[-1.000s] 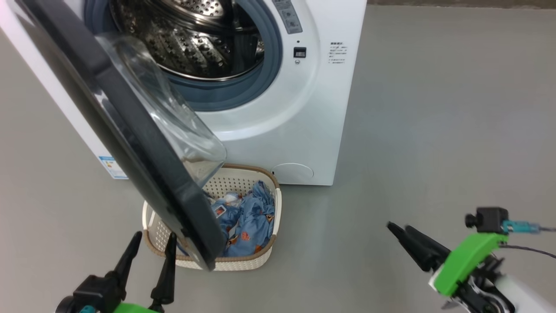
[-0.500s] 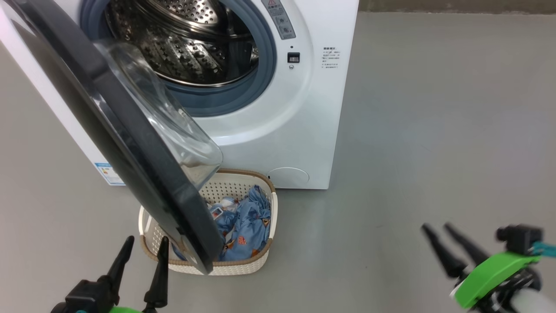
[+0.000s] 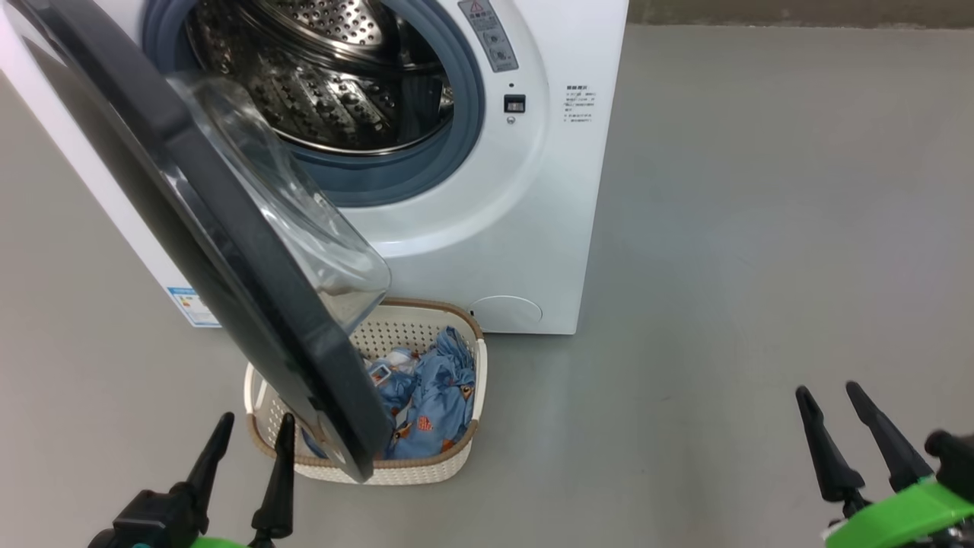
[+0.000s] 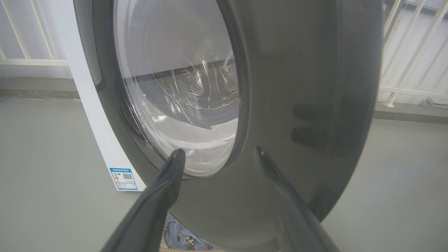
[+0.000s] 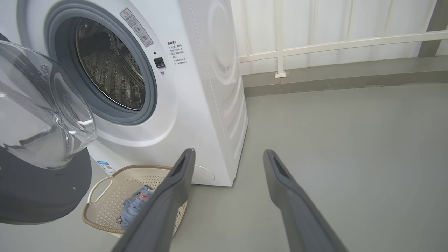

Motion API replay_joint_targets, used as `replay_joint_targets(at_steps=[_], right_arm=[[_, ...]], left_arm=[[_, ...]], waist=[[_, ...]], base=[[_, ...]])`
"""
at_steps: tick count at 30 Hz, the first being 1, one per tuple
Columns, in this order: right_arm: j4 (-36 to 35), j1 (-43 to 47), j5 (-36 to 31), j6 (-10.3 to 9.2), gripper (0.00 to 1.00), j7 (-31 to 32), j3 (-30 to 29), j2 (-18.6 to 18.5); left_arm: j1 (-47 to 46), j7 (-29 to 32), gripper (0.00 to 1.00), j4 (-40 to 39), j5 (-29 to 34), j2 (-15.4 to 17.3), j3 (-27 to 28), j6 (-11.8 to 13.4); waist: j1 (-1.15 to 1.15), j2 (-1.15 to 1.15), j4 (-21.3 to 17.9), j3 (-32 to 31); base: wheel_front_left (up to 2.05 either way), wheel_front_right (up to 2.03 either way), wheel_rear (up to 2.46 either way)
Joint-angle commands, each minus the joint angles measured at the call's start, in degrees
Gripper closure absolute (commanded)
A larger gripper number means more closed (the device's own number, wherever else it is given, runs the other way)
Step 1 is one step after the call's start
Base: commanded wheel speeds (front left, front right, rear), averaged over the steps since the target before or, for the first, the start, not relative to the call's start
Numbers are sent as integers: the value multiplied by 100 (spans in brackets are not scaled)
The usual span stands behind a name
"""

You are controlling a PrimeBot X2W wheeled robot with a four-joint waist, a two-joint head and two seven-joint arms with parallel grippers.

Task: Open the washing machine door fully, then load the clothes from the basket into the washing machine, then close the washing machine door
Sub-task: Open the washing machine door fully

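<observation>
Head view, washing machine door (image 3: 213, 251): standing ajar, overhanging the basket (image 3: 403, 476).
Clothes (image 3: 434, 388): lying bunched in basket; looking soft, light; pinching a raised fold probably best.
Left gripper (image 3: 256, 418): hovering spread, empty, beside door.
Right gripper (image 3: 826, 390): hovering spread, empty.

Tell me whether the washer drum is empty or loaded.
Empty as far as visible: bare perforated steel shows inside the drum, and the clothes lie in the basket.

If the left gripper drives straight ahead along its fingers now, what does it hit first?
Most likely the washing machine door: the open left gripper points at its dark outer face, by the lower rim of the glass porthole. Depth is unclear.
</observation>
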Motion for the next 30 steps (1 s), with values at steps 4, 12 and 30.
replay_joint_targets(at_steps=[4, 12, 30], right_arm=[[-317, 326, -353, 17, 0, -68, -205, 97], [-223, 638, -599, 17, 0, -68, -358, 295], [-270, 681, -693, 17, 0, -69, -463, 374]], left_arm=[[-93, -37, 0, -151, 0, 85, 171, -9], [-73, -37, 0, -59, -24, 65, 166, -9], [-625, -37, 100, -1915, -292, -187, 881, -9]], waist=[[0, 0, 33, -35], [0, 0, 65, -86], [0, 0, 137, -132]], base=[[0, 0, 0], [0, 0, 0], [0, 0, 0]])
